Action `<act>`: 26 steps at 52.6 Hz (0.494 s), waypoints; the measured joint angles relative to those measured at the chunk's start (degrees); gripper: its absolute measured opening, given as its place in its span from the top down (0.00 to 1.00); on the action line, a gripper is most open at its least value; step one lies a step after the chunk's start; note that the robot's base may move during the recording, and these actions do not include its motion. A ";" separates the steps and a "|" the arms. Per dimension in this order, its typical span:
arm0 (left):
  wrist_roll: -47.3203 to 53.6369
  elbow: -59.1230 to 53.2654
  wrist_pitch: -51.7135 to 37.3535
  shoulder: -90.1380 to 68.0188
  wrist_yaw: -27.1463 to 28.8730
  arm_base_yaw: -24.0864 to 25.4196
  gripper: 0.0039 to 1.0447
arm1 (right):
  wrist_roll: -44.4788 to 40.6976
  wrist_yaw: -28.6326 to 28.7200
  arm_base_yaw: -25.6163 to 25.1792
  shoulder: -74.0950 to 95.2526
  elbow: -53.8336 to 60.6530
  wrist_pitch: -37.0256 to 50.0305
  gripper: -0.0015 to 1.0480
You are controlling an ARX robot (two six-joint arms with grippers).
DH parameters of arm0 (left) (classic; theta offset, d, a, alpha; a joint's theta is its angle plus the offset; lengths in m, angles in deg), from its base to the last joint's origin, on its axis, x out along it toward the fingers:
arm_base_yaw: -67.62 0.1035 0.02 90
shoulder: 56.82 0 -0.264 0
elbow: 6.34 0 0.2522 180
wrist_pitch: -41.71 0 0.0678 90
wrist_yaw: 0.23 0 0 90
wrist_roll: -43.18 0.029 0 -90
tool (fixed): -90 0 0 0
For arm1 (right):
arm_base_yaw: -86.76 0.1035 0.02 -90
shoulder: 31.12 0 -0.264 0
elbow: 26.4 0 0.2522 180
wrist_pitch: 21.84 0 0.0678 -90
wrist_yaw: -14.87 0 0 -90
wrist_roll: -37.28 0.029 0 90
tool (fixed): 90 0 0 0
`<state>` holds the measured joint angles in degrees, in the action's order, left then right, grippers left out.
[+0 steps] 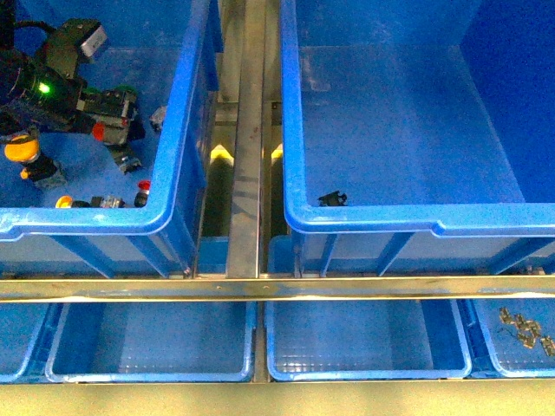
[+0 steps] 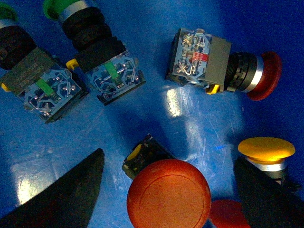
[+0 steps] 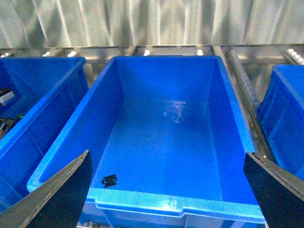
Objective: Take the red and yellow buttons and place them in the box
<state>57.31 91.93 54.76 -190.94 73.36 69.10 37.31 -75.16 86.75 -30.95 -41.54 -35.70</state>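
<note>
My left gripper (image 2: 167, 156) hangs wide open over the broad red mushroom-capped push-button (image 2: 168, 194) — cap facing up at me, black body slanting off beneath — the yellow-capped push-button (image 2: 266, 148) just beside it, the deep blue plastic box (image 1: 390, 221) well to its right.

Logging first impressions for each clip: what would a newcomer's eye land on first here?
The wide red button stands out low in the left wrist view, sitting between the open fingers of the left gripper, with a yellow button beside it. In the front view, the big blue box on the right stands nearly bare, holding only a small black piece by its near wall.
</note>
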 joint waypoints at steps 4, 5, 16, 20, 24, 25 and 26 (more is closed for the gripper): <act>0.00 0.00 0.11 -0.15 -0.04 -0.07 0.36 | 0.00 0.02 0.00 0.00 0.00 0.00 0.06; 0.00 0.00 0.20 -0.17 -0.04 -0.09 0.39 | 0.00 0.00 0.00 0.00 0.00 0.00 0.06; -0.26 0.02 0.35 -0.20 -0.02 -0.13 0.65 | 0.00 0.00 0.00 0.00 0.00 0.00 0.06; -0.48 0.02 0.26 -0.20 0.00 -0.13 0.66 | 0.00 0.02 0.00 0.00 0.00 0.00 0.06; -0.92 0.00 -0.22 -0.20 -0.02 0.04 0.67 | 0.00 0.00 0.00 0.00 0.00 0.00 0.06; -1.31 -0.04 -0.61 -0.20 -0.04 0.09 0.67 | 0.00 0.02 0.00 0.00 0.00 0.00 0.06; -1.73 -0.15 -0.98 -0.13 -0.11 0.17 0.67 | 0.00 0.00 0.00 0.00 0.00 0.00 0.06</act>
<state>55.58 91.78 53.78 -191.07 73.25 69.27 37.31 -75.16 86.75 -30.95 -41.54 -35.70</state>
